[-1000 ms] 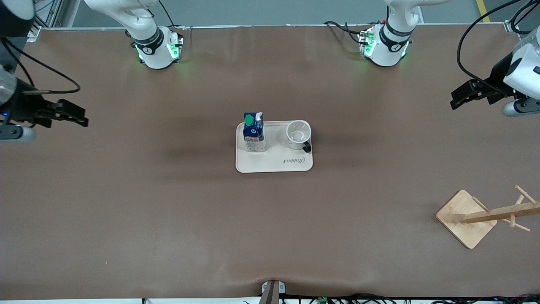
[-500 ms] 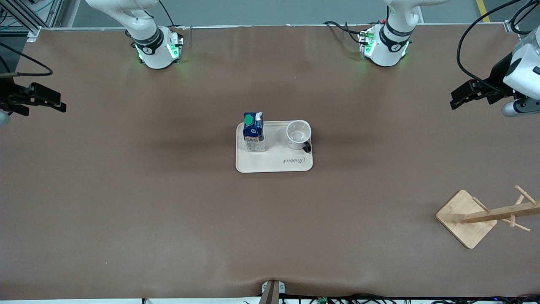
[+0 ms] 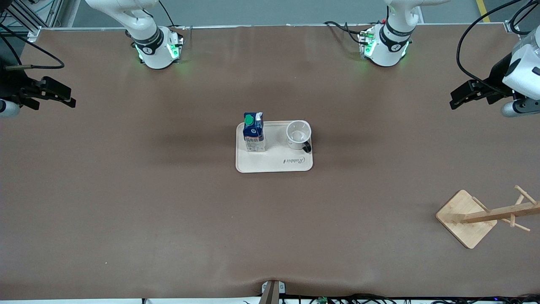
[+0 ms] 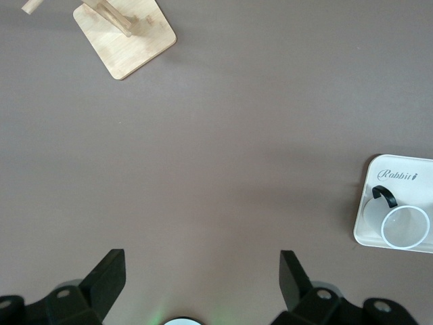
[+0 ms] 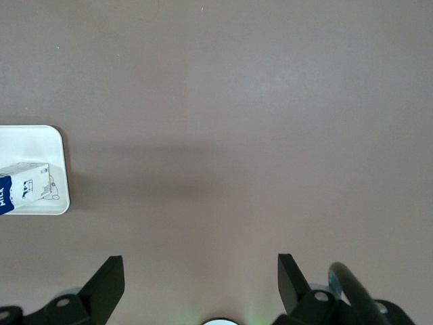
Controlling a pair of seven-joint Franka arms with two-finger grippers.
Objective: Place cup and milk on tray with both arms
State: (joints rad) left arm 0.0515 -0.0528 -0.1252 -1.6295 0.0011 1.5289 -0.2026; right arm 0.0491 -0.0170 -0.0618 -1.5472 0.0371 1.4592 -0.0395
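The right hand (image 3: 63,96) hangs over the tabletop (image 3: 168,211) at the right arm's end, fingers (image 5: 108,284) spread wide and holding nothing. At the middle the tray (image 3: 274,165) carries the milk (image 3: 253,131) upright toward the right arm's end, with the cup (image 3: 298,134) standing beside it. The left hand (image 3: 457,99) hangs over the left arm's end, fingers (image 4: 108,281) wide and empty, and a bamboo rack (image 3: 468,217) stands nearer the front camera.

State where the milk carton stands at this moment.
In the front view the milk carton stands upright on the tray at mid-table, beside the cup, on the tray's end toward the right arm.
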